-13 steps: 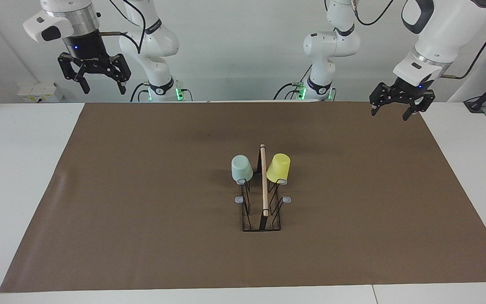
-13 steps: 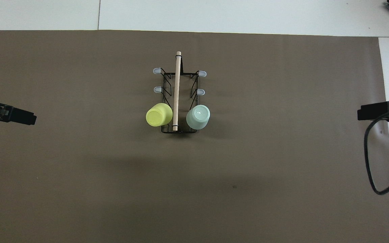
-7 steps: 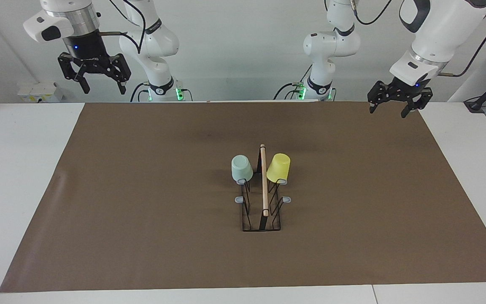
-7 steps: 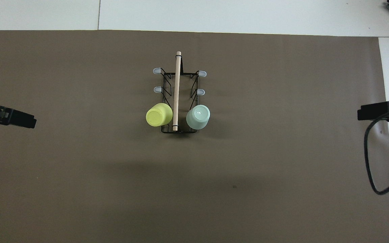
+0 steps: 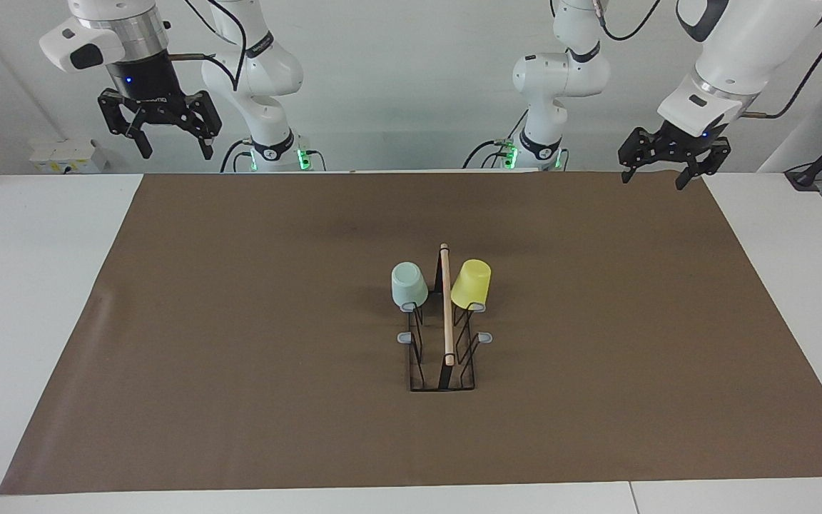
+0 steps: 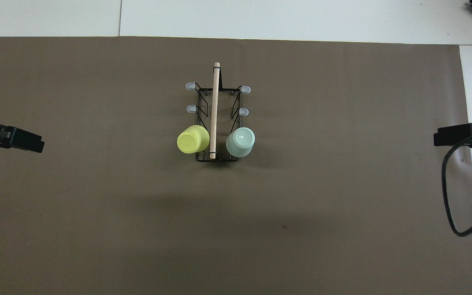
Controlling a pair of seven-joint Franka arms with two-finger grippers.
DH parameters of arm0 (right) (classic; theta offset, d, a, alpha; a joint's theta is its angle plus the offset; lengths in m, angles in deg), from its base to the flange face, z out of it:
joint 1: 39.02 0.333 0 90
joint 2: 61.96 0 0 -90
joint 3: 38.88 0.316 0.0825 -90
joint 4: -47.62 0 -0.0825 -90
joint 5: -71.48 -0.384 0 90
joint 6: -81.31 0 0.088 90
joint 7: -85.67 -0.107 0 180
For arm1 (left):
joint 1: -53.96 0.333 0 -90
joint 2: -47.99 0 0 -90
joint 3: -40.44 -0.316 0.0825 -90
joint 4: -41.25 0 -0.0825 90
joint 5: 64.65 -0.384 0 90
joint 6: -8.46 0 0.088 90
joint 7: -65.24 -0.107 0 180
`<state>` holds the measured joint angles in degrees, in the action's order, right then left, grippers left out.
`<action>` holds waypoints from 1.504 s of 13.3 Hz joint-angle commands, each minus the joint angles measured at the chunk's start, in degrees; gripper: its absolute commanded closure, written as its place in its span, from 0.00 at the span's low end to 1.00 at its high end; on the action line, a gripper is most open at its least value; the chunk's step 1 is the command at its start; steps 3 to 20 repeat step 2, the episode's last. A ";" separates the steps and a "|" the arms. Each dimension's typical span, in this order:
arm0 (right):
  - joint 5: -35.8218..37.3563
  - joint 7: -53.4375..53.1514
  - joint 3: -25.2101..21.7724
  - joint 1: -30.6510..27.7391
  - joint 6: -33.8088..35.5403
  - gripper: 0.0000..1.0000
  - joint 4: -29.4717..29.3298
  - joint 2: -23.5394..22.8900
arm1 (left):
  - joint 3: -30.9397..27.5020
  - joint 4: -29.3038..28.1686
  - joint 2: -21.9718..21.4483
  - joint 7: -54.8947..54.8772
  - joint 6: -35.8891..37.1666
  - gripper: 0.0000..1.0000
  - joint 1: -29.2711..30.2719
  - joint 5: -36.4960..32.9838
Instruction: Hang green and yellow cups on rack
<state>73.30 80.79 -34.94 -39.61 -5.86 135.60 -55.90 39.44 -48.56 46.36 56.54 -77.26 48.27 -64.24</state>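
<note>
Brown mat (image 5: 240, 321) | one rack (image 5: 443, 357) | two cups hung | both grippers' fingers wide

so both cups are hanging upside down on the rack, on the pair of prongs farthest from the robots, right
Not quite. The green cup and yellow cup do hang upside down on the rack, but on the pair of prongs nearest the robots, as the overhead view shows.

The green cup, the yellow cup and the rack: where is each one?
green cup (image 5: 408, 284), facing view, on its side wall
yellow cup (image 5: 471, 284), facing view, on its side wall
rack (image 6: 215, 102), overhead view, on its wooden top rod
</note>
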 commanded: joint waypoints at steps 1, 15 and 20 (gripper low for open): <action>0.20 -0.48 0.45 -0.82 0.25 0.00 1.40 1.32 | -0.59 1.93 0.92 0.78 1.17 0.00 -0.37 -0.68; 0.20 -0.48 0.45 -0.82 0.25 0.00 1.40 1.32 | -0.59 1.92 0.92 0.78 1.17 0.00 -0.37 -0.76; 0.20 -0.48 0.45 -0.82 0.25 0.00 1.40 1.32 | -0.59 1.92 0.92 0.78 1.17 0.00 -0.37 -0.76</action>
